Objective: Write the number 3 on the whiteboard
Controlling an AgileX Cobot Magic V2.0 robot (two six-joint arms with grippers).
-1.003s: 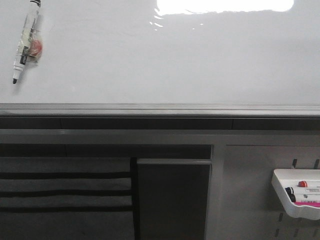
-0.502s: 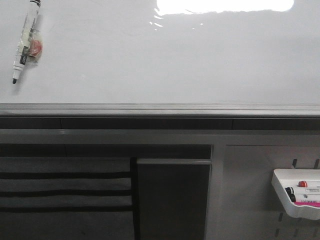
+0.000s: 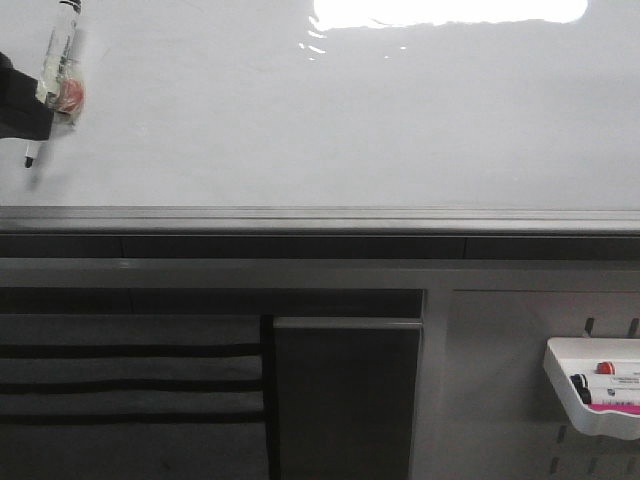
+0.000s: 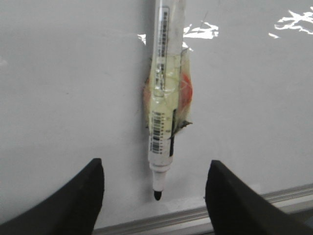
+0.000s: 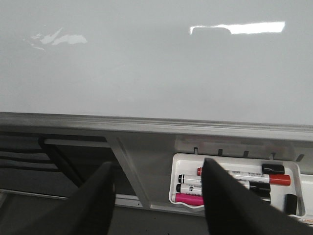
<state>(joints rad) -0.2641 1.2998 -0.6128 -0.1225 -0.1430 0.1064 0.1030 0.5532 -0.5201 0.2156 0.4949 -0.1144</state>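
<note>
Left gripper [image 4: 155, 196] spread wide, empty, straddling the marker [image 4: 164, 98] taped to the whiteboard [image 3: 350, 120], lined up for a grasp. Right gripper [image 5: 156, 200] open, empty.

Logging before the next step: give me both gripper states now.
Left gripper: open, fingers either side of the marker, holding nothing.
Right gripper: open, empty.

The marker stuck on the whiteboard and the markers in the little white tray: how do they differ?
The marker on the whiteboard is alone, uncapped with its black tip bare, wrapped in clear tape, and stands nearly upright on the board. The markers in the tray are several, lie flat side by side, and show red, black and pink parts; none is taped. Both sorts have white barrels.
</note>
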